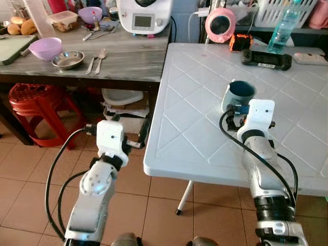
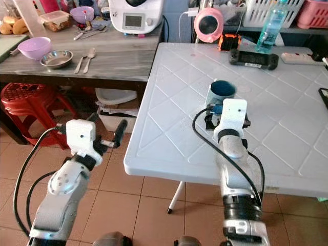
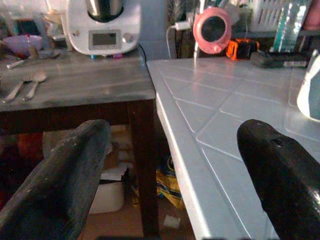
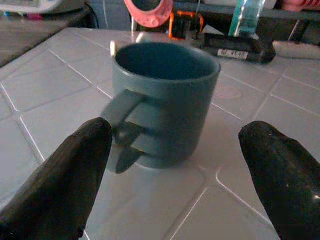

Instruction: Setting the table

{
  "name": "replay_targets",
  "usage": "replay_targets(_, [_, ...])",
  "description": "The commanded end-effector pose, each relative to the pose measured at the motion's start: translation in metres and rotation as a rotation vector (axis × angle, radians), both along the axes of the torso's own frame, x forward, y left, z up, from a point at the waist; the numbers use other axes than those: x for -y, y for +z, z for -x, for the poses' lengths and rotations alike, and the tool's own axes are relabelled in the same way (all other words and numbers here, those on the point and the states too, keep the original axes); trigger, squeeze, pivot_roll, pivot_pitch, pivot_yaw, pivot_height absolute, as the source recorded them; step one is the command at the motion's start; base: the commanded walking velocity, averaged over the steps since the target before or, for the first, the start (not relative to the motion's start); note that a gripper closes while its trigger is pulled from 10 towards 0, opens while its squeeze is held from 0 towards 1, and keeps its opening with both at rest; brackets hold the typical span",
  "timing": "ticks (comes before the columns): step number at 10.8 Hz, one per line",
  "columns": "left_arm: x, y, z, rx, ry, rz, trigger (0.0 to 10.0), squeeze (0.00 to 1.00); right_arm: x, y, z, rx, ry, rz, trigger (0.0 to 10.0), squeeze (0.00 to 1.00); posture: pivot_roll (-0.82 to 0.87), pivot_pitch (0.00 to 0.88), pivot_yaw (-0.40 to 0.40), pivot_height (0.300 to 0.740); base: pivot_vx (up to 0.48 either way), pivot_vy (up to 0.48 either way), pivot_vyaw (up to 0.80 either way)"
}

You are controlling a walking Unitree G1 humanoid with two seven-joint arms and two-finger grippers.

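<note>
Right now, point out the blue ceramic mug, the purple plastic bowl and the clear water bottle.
blue ceramic mug (image 4: 167, 107): right wrist view, outer wall.
purple plastic bowl (image 1: 45, 48): left eye view, rim.
clear water bottle (image 1: 283, 28): left eye view, body.

One blue mug (image 1: 241, 94), two purple bowls (image 1: 45, 48), one steel bowl (image 1: 67, 59), one plastic bottle (image 1: 283, 26), one red stool (image 1: 37, 110), two tables (image 1: 205, 97)

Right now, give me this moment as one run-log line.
right gripper: open, just in front of blue mug | mug: upright on white table | left gripper: open, off table's edge
</note>
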State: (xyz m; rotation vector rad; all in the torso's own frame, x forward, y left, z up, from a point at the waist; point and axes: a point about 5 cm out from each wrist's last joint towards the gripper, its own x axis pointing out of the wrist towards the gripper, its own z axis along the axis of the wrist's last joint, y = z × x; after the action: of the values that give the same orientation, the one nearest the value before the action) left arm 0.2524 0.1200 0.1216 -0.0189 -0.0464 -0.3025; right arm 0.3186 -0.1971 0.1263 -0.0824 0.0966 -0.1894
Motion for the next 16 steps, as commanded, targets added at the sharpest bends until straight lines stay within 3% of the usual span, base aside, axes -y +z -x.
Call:
replay_targets(1, [0.001, 0.002, 0.002, -0.002, -0.013, 0.0, 10.0, 0.0, -0.002, 0.005, -0.006, 0.008, 0.005, -0.014, 10.0, 0.0, 0.03, 0.043, 0.054, 0.74, 0.0, 0.0, 0.0])
replay_targets(4, [-0.001, 0.005, 0.005, -0.011, -0.019, -0.013, 10.0, 0.0, -0.014, 0.006, -0.014, -0.008, 0.057, -0.025, 10.0, 0.0, 0.05, 0.072, 0.064, 0.74, 0.0, 0.0, 0.0])
replay_targets(7, [-0.006, 0.005, 0.009, -0.024, -0.007, -0.024, 10.0, 0.0, -0.02, 0.002, -0.007, -0.014, 0.069, -0.037, 10.0, 0.0, 0.05, 0.082, 0.065, 0.74, 0.0, 0.0, 0.0])
replay_targets(9, [-0.005, 0.004, 0.009, -0.037, -0.008, -0.019, 10.0, 0.0, -0.015, -0.002, -0.007, -0.022, 0.04, -0.041, 10.0, 0.0, 0.05, 0.082, 0.069, 0.74, 0.0, 0.0, 0.0])
replay_targets(16, [-0.006, 0.005, 0.007, -0.047, -0.003, -0.025, 10.0, 0.0, 0.016, 0.021, -0.031, 0.037, -0.02, -0.003, 10.0, 0.0, 0.07, 0.078, 0.07, 0.74, 0.0, 0.0, 0.0])
